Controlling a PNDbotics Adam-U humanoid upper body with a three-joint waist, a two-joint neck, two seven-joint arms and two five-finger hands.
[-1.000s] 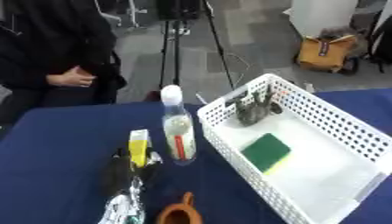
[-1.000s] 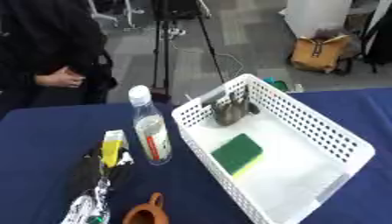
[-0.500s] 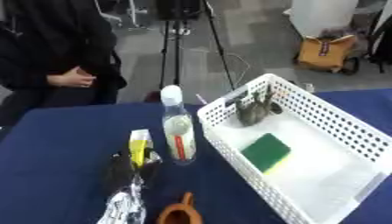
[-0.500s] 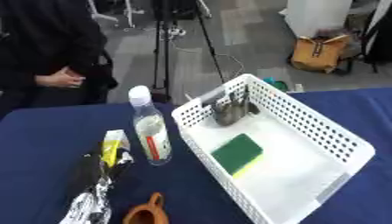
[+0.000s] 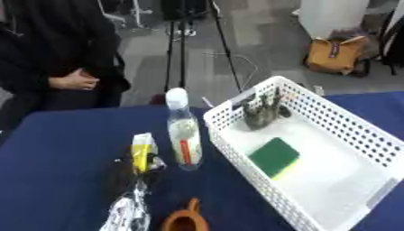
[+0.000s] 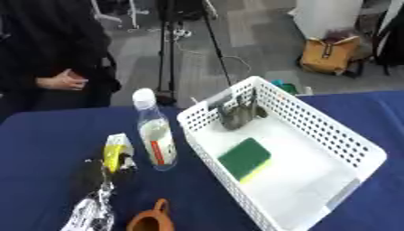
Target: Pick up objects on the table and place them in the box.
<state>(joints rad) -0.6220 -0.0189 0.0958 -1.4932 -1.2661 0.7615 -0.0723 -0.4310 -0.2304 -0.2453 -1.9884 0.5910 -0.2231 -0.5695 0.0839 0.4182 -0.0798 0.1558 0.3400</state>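
Observation:
A white lattice basket (image 5: 355, 135) stands on the blue table at the right. Inside it lie a green sponge (image 5: 274, 156) with a yellow underside and a dark grey-brown object (image 5: 263, 113) at the far end. Left of the basket a clear plastic bottle (image 5: 183, 135) with a white cap stands upright. Further left lie a yellow and white packet (image 5: 142, 151) and a brown clay jug (image 5: 185, 220) at the near edge. My left hand shows in both views, at the yellow and white packet; my right hand shows in neither.
A person in dark clothes (image 5: 55, 54) sits beyond the table's far left corner, hands clasped. Tripod legs (image 5: 177, 49), a yellow bag (image 5: 335, 54) and a white bin (image 5: 331, 16) are on the floor behind the table.

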